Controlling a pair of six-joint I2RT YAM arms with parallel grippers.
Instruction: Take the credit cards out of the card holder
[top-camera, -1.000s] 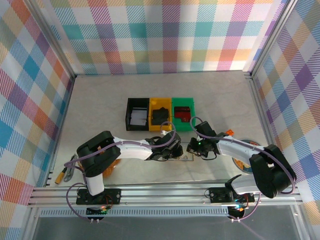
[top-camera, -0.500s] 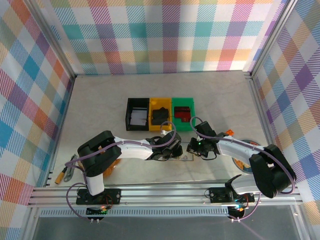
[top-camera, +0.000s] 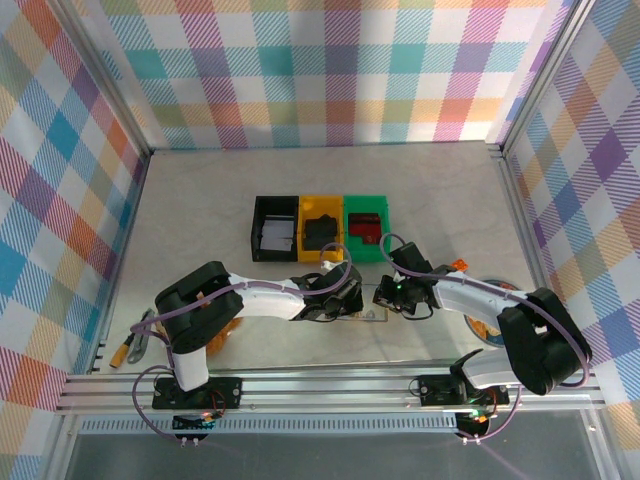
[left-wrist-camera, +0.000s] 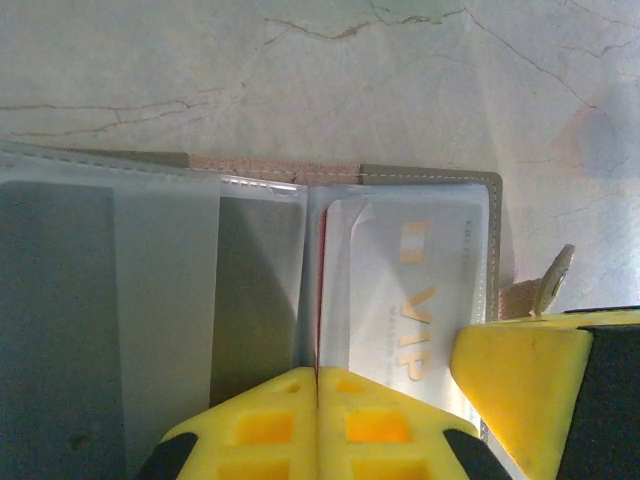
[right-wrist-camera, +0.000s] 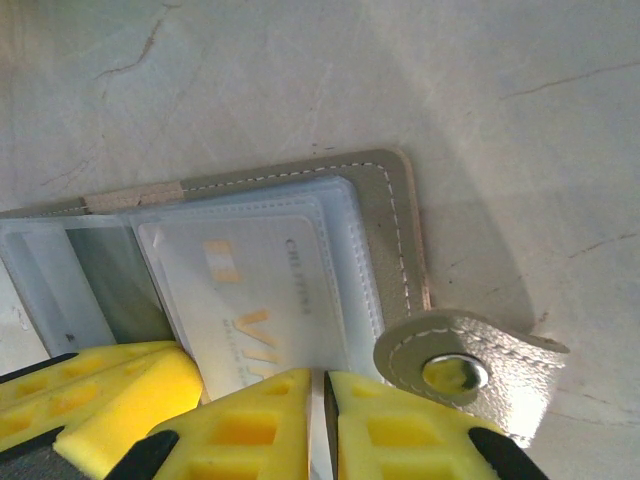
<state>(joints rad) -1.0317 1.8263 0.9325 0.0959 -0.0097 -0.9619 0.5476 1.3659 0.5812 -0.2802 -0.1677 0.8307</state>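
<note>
The card holder (right-wrist-camera: 388, 235) lies open on the worktop (left-wrist-camera: 300, 80) between the two arms, its long axis running from one pincer to the other. A thin reddish card (left-wrist-camera: 318, 320) seems to stand edge-on along the fold, pointing straight back into the left pincer (left-wrist-camera: 317, 385), which is pressed together on its near end. The right pincer (right-wrist-camera: 325, 400) pinches the tab-side panel over the VIP card (left-wrist-camera: 420, 290), so I judge the left arm does the drawing-out. Since a second ago, neither arm has shifted visibly; the left pincer has closed its last bit.
</note>
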